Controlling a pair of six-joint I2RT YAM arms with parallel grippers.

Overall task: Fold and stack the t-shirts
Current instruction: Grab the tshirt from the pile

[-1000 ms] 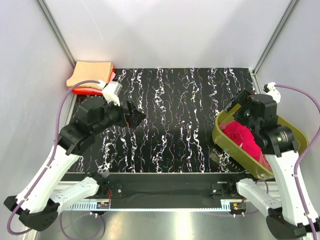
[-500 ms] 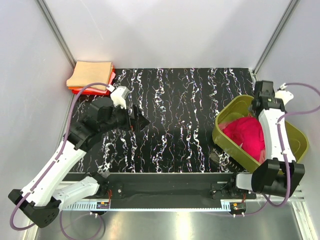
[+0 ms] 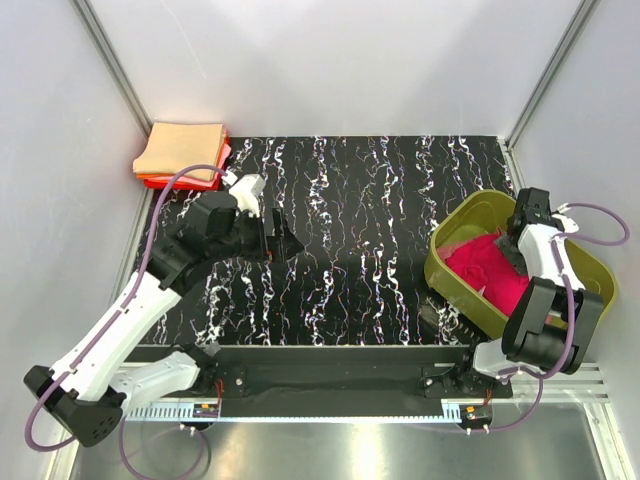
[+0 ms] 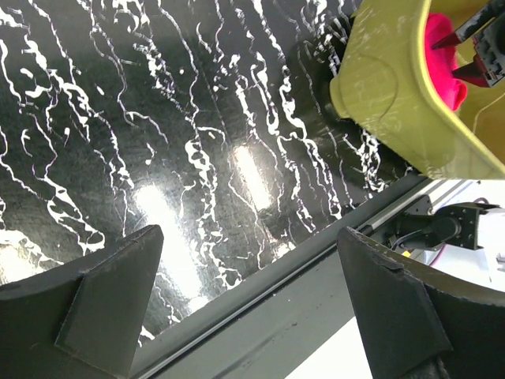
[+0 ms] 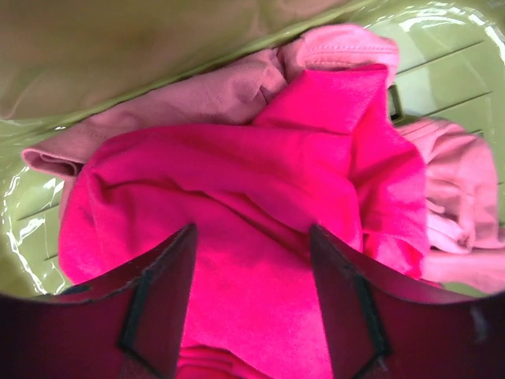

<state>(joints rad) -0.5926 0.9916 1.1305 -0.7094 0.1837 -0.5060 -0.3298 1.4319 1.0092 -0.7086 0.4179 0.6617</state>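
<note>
Two claws, both open. My left claw (image 3: 285, 240) hangs over the black table (image 3: 380, 200) w/ white streaks, left of the middle. Its jaws are spread wide & hold nothing. From the left wrist cam I see only table between the 2 dark fingers (image 4: 102, 304), w/ the green tub (image 4: 394, 87) far off at the top right.

My right claw (image 5: 252, 237) is down inside that tub, on the right side of the table. Jaws are apart, about halfway open I think, one finger on each side of a hump of the bright pink shirt (image 5: 237, 181). It has not pinched the cloth. Can't tell if the tips touch it or sit just above.

3 shirts are in the tub, all crumpled, not folded. The bright pink shirt lies on top in the middle. A dusty rose shirt (image 5: 197, 99) pokes out under it by the tub wall. A pale pink shirt (image 5: 458, 197) is bunched at the other side, touching the bright one.

Folded ones are in a stack at the far left corner, well apart from both claws. A tan shirt (image 3: 180, 150) is on top, flat & square. An orange-red shirt (image 3: 160, 182) peeks out under its near edge. Can't tell how many more are in btw.
</note>
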